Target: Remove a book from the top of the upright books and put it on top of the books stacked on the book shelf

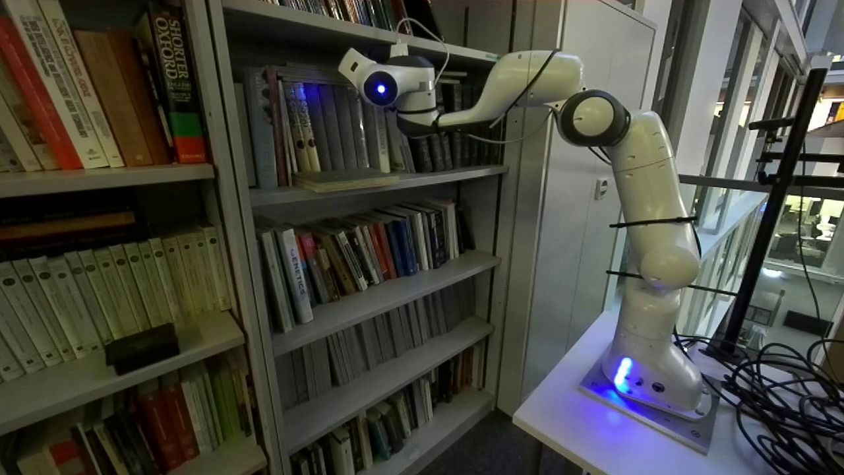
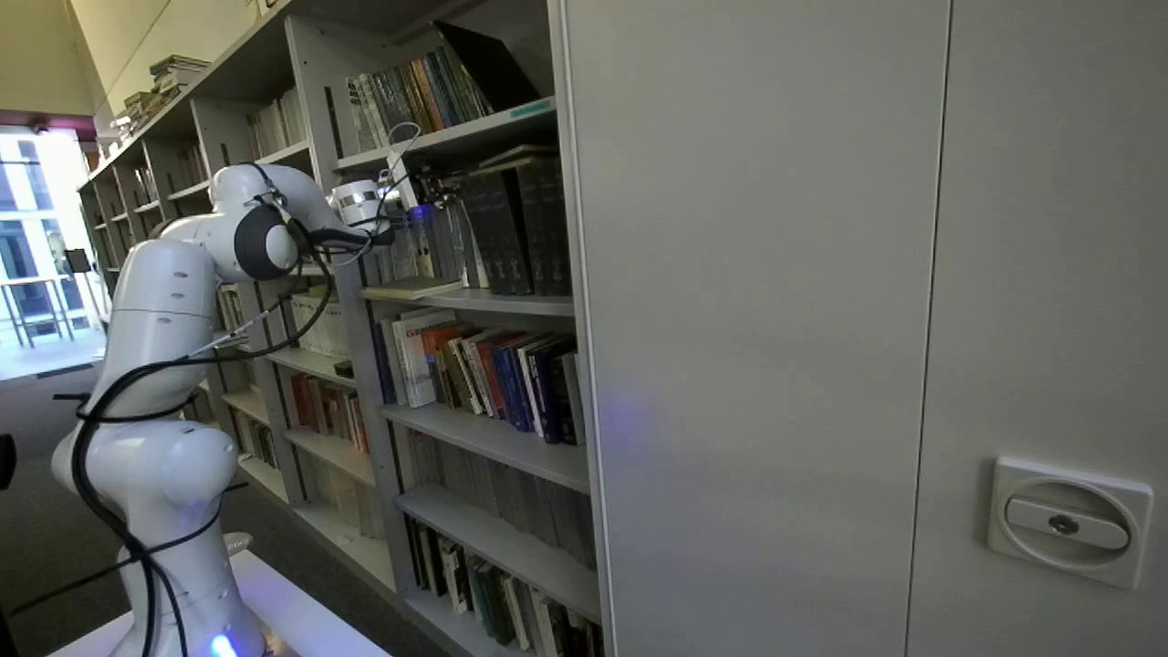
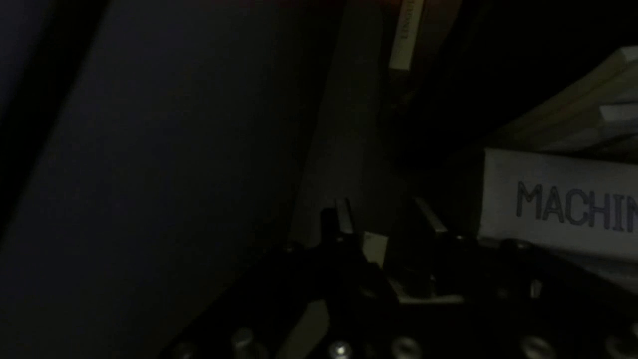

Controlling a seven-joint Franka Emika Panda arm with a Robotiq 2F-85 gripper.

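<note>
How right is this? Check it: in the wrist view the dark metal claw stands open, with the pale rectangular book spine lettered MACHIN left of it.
Left is wrong: the wrist view shows the pale rectangular book spine lettered MACHIN right of the dark metal claw, which does stand open.

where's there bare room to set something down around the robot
The table is bare between its shelf-side edge and the robot's base plate; black cables crowd the plate's other side. On the book shelf, a strip of board is bare before the books right of Genetics; one board up, a flat book takes room.
</note>
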